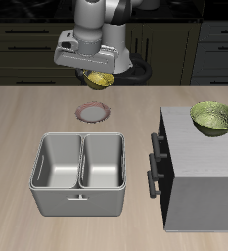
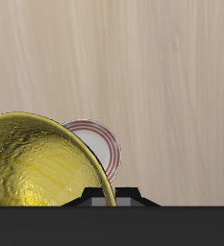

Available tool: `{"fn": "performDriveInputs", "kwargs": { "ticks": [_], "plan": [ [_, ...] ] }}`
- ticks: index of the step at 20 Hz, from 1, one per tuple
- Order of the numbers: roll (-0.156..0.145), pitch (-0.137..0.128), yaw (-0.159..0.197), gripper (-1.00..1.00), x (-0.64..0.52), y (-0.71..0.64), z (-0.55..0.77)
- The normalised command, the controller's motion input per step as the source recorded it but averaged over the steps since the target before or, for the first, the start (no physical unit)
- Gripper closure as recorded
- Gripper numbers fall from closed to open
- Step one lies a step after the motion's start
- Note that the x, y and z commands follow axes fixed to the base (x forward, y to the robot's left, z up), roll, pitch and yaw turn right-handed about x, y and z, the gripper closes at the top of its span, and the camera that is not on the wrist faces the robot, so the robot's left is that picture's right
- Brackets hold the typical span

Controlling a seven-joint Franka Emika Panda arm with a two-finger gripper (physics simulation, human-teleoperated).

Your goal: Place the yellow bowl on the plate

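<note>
Yellow bowl: clamped at rim in tool, held aloft, clear of surface. Plate: bare on surface, just below and slightly forward of bowl. Lift done; remaining: centre over plate, lower, release
</note>
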Motion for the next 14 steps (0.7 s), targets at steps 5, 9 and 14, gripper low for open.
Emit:
{"fn": "performDriveInputs", "kwargs": {
  "ticks": [5, 9, 14],
  "plan": [
    [-0.086, -0.056, 0.051, 1.00, -0.12, -0.12, -0.10],
    [-0.025, 0.045, -0.001, 1.00, -0.08, -0.15, -0.32],
    [-0.011, 0.053, 0.005, 1.00, -0.02, -0.05, -0.36]
  ]
}}
